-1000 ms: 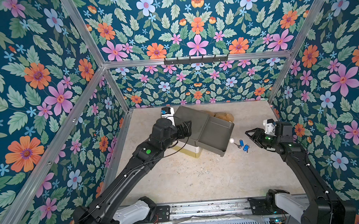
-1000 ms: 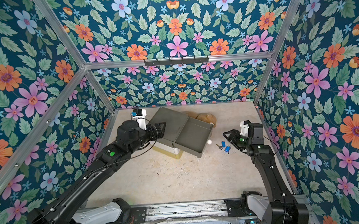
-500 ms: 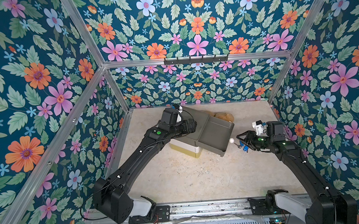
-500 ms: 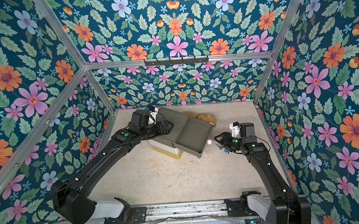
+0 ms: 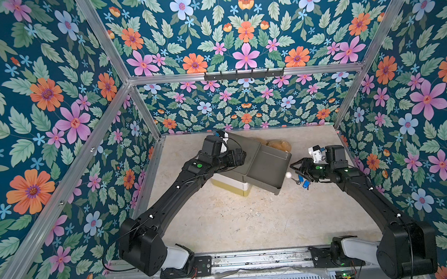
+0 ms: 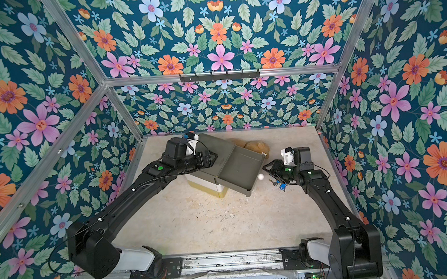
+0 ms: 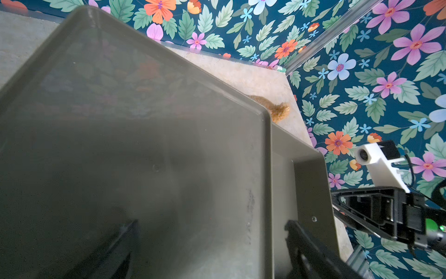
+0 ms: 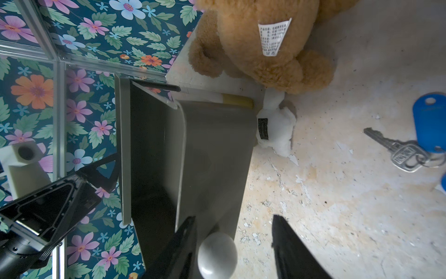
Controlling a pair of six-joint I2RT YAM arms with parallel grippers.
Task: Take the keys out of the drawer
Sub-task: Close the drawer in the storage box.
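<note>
- Keys (image 5: pixel 296 181) lie on the counter (image 5: pixel 235 219), outside the drawer (image 5: pixel 266 166) and just beside its front end. Two show in both top views, each with a blue tag (image 5: pixel 305 185).
- In the right wrist view one key (image 8: pixel 398 151) lies flat with its blade toward the drawer, and its ring is joined to a tag (image 8: pixel 429 120). Only an edge of the second tag shows there.
- Right tool (image 5: pixel 296 169) hangs at the drawer front, close over the keys. Its fingers (image 8: pixel 183 241) stand partly apart with the white knob (image 8: pixel 217 251) between them. One finger is close beside the knob and the other is clear of it. It grips nothing.
- The drawer is grey-green and pulled well out of the top of a small cabinet (image 5: pixel 230 183), whose lower fronts are white and yellow.
- Left tool (image 5: pixel 240 156) is over the cabinet's grey top (image 7: pixel 120 120). Its fingers (image 7: pixel 304 241) are spread wide and hold nothing. I cannot tell whether they touch the top.
- A tan bear (image 5: pixel 276 145) lies on the counter behind the drawer, near the back wall. A small white plush piece (image 8: pixel 275 125) sits at the drawer's far corner, touching the bear.
- Floral walls (image 5: pixel 55 102) enclose the counter on three sides.
</note>
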